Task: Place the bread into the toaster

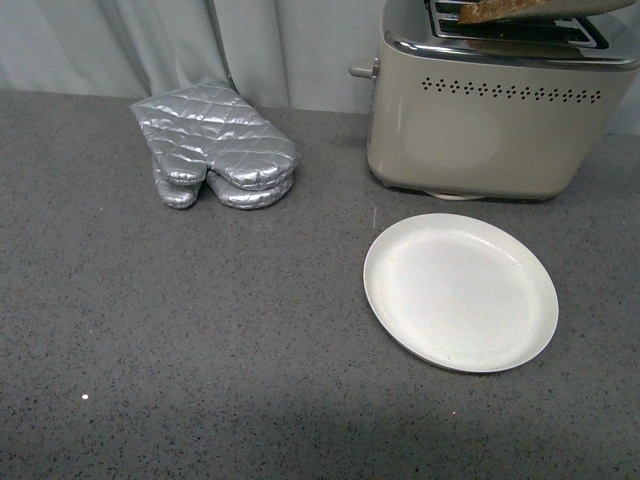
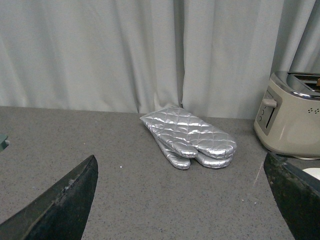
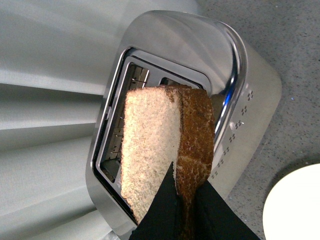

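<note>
The beige-grey toaster (image 1: 480,120) with its chrome top stands at the back right of the counter. The bread (image 3: 160,145), a light slice with a dark brown crust, hangs just above the toaster's (image 3: 200,75) open slots. My right gripper (image 3: 184,192) is shut on the slice's crust edge. In the front view only a strip of the bread (image 1: 530,10) shows at the top edge over the slots. My left gripper (image 2: 182,200) hovers open and low over the counter, far left of the toaster (image 2: 292,117), with nothing between its fingers.
An empty white plate (image 1: 460,290) lies in front of the toaster. A pair of silver quilted oven mitts (image 1: 215,145) rests at the back left, near the grey curtain (image 2: 100,50). The counter is dark grey and speckled.
</note>
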Robot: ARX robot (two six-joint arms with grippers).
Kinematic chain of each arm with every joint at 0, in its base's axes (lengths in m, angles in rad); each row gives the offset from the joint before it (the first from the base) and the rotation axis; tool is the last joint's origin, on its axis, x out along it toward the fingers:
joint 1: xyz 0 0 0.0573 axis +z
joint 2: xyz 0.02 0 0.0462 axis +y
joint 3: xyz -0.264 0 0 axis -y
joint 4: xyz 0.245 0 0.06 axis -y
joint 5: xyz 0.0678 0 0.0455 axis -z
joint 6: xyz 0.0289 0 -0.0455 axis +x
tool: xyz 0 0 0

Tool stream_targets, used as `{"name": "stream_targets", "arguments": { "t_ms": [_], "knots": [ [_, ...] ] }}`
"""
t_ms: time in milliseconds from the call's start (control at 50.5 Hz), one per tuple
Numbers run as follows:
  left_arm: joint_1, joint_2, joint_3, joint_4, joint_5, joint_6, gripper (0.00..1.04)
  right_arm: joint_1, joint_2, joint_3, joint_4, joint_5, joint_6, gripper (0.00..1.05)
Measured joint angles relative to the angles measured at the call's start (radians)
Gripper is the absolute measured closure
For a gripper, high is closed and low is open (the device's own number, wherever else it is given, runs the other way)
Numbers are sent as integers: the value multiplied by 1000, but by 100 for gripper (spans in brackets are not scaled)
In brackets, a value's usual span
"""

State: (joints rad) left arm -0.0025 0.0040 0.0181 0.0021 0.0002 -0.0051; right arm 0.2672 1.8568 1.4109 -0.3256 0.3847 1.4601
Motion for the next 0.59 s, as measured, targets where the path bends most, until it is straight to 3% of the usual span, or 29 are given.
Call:
{"name": "stream_targets", "arguments": {
  "t_ms": [594],
  "knots": [
    [0,0,0,0,0,0,7,34,-51,13,-108,25,74,103]
  ]
}}
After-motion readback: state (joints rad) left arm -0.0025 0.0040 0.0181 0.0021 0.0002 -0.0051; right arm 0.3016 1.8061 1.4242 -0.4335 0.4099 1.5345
